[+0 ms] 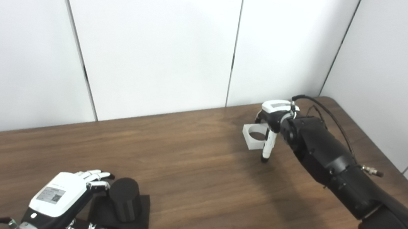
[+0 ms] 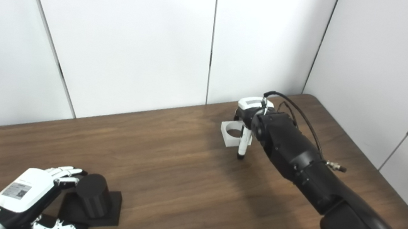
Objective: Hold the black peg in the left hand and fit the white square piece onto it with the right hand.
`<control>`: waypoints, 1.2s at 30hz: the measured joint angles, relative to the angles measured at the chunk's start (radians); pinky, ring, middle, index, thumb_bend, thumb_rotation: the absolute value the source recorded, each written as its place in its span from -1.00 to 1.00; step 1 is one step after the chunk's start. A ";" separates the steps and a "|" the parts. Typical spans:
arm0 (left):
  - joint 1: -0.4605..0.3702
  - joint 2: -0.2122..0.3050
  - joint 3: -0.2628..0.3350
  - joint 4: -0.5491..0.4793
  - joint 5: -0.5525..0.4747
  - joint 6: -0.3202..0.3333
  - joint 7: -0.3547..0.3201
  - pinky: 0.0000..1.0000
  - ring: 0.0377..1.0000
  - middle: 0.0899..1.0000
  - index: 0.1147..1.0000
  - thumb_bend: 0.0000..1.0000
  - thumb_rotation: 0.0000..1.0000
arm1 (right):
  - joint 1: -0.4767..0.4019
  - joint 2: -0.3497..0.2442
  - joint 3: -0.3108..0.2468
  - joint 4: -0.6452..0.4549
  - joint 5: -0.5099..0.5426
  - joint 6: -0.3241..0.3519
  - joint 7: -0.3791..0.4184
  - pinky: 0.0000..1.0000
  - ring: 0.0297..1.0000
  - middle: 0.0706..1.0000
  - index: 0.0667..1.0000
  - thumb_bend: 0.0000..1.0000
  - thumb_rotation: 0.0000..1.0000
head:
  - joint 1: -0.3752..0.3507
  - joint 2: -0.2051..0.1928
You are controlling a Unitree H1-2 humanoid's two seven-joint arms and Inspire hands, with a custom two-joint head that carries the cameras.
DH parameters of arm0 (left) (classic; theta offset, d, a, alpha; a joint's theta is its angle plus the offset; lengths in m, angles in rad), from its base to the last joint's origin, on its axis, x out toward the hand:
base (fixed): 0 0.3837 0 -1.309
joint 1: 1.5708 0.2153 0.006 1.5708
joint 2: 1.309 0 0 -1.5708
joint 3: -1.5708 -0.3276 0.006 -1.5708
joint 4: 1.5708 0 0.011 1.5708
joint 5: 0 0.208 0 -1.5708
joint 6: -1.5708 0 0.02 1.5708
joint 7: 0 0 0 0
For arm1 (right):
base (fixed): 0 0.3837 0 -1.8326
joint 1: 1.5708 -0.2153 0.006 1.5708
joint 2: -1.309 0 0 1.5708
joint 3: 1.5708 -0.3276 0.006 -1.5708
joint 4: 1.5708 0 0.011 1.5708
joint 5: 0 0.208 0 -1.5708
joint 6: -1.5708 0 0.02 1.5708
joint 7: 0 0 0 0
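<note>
The black peg (image 1: 124,199) is a short cylinder standing upright on a flat black square base near the table's front left. My left hand (image 1: 61,198) sits right beside it on its left, open, with fingers reaching behind the peg and thumb low in front; none of them visibly grips it. The white square piece (image 1: 254,136), with a round hole through it, lies on the table at the back right. My right hand (image 1: 272,123) hovers over its right side with fingers pointing down beside and behind it. Whether they touch the piece is unclear.
A brown wooden table (image 1: 197,168) spans the view, backed by white wall panels (image 1: 151,38). The right arm (image 1: 337,169) stretches diagonally from the lower right corner over the table's right part.
</note>
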 measured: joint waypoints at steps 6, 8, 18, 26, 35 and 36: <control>0.005 0.000 0.006 -0.007 0.000 0.001 -0.011 0.53 0.67 0.65 -0.15 0.05 -0.87 | 0.010 -0.005 -0.001 0.000 0.021 -0.031 -0.042 0.51 0.62 0.48 -0.09 0.04 -0.72 | 0.005 0.005; 0.006 0.000 0.007 -0.009 0.000 0.001 -0.012 0.52 0.67 0.65 -0.15 0.05 -0.87 | 0.013 -0.007 -0.001 0.000 0.025 -0.036 -0.052 0.52 0.62 0.48 -0.09 0.04 -0.72 | 0.006 0.005; 0.012 0.000 0.007 -0.040 0.000 0.036 -0.043 0.49 0.65 0.64 -0.15 0.05 -0.87 | 0.054 -0.023 -0.035 -0.022 0.070 -0.114 -0.133 0.51 0.54 0.44 -0.10 0.04 -0.72 | 0.021 0.015; 0.016 0.000 0.010 -0.053 0.000 0.051 -0.058 0.49 0.66 0.64 -0.15 0.05 -0.87 | 0.100 -0.028 -0.066 -0.095 0.107 -0.154 -0.168 0.60 0.61 0.44 -0.12 0.04 -0.73 | 0.084 0.032; 0.014 -0.008 0.006 -0.085 0.008 0.100 -0.103 0.48 0.67 0.65 -0.15 0.05 -0.86 | 0.114 -0.033 -0.086 -0.287 0.147 -0.216 -0.136 0.59 0.61 0.44 -0.12 0.04 -0.74 | 0.247 0.078; 0.013 -0.012 0.005 -0.091 0.012 0.109 -0.110 0.50 0.68 0.65 -0.15 0.05 -0.86 | 0.112 -0.033 -0.087 -0.305 0.156 -0.225 -0.125 0.59 0.60 0.44 -0.12 0.04 -0.74 | 0.247 0.078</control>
